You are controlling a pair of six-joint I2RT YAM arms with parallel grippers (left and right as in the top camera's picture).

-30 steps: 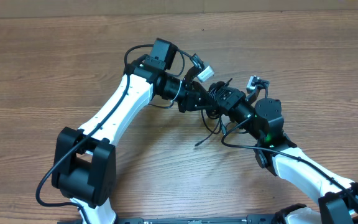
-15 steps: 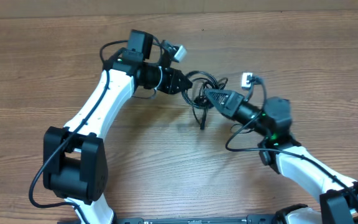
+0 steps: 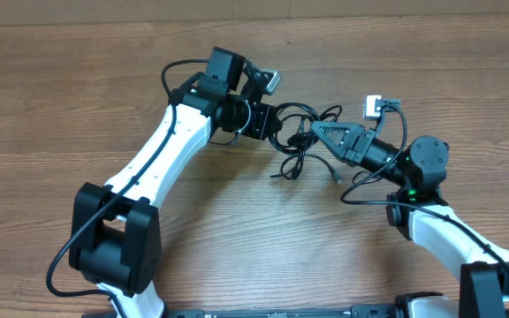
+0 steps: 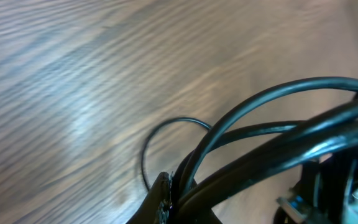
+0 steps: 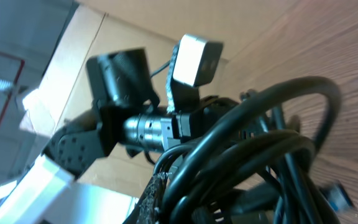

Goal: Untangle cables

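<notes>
- While the cables [image 3: 297, 152] bunch at upper centre of the overhead frame, the left gripper [image 3: 278, 126] pinches them, fingers [image 4: 159, 202] pressed together.
- The right gripper [image 3: 313, 132] pinches them likewise.

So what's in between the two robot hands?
The tangled black cables, bunched between the left gripper and right gripper, which both pinch them. The overhead view shows it.

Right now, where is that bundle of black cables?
In the overhead view, the cables sit just above centre, between the left gripper and right gripper, both shut on them.
</notes>
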